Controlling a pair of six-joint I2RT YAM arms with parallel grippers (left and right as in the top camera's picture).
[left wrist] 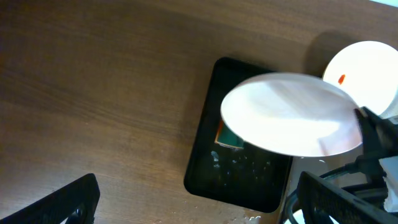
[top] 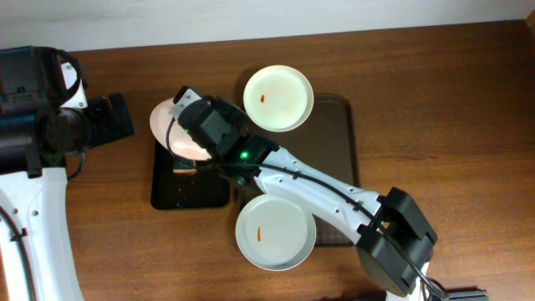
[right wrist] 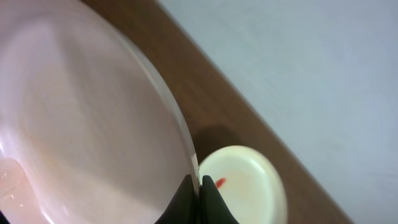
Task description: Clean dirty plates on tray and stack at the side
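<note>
My right gripper (top: 188, 117) is shut on the rim of a white plate (top: 165, 127) and holds it tilted above the small black tray. In the right wrist view the fingers (right wrist: 200, 186) pinch the plate's edge (right wrist: 81, 124). The held plate (left wrist: 292, 115) shows no smear on the side seen in the left wrist view. A second plate (top: 278, 98) with an orange smear overlaps the far edge of the brown tray (top: 338, 142). A third smeared plate (top: 275, 232) overlaps its near edge. My left gripper (top: 117, 117) is open and empty, left of the held plate.
The glossy black tray (top: 188, 186) lies left of the brown tray, wet with droplets (left wrist: 242, 174). A green sponge (left wrist: 227, 137) lies in it, partly under the held plate. My right arm stretches diagonally across the brown tray.
</note>
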